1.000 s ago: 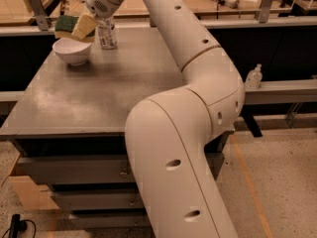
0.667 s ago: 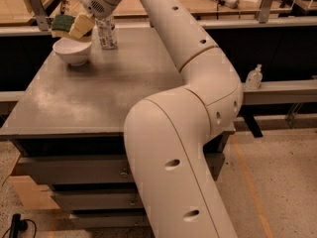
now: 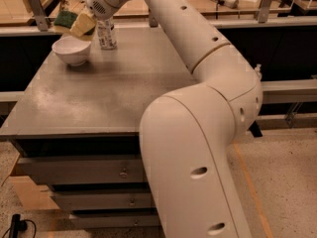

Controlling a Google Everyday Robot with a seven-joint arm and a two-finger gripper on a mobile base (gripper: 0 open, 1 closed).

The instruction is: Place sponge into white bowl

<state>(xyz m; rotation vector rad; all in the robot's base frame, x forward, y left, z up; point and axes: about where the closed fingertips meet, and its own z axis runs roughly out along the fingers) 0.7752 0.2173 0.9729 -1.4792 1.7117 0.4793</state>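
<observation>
Robot lab/workshop: grey metal bench (image 3: 114, 88) w/ drawers (image 3: 79, 170), speckled floor (image 3: 290, 182) w/ orange tape line (image 3: 247, 182), alu rails (image 3: 282, 86) behind. Gripper (image 3: 75, 24) at bench's far-left corner, above bowl (image 3: 72, 51), clamping sponge (image 3: 64, 18).

Gripper (image 3: 80, 24) over white bowl (image 3: 72, 56) clasps half-hidden sponge (image 3: 64, 18) — arm (image 3: 198, 48) cropped

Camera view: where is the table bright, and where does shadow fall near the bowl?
Camera view: a pale sheen lies across the middle of the table; a soft shadow sits at the foot of the bowl; the gripper, holding the sponge above the bowl, is warmly lit.
</observation>
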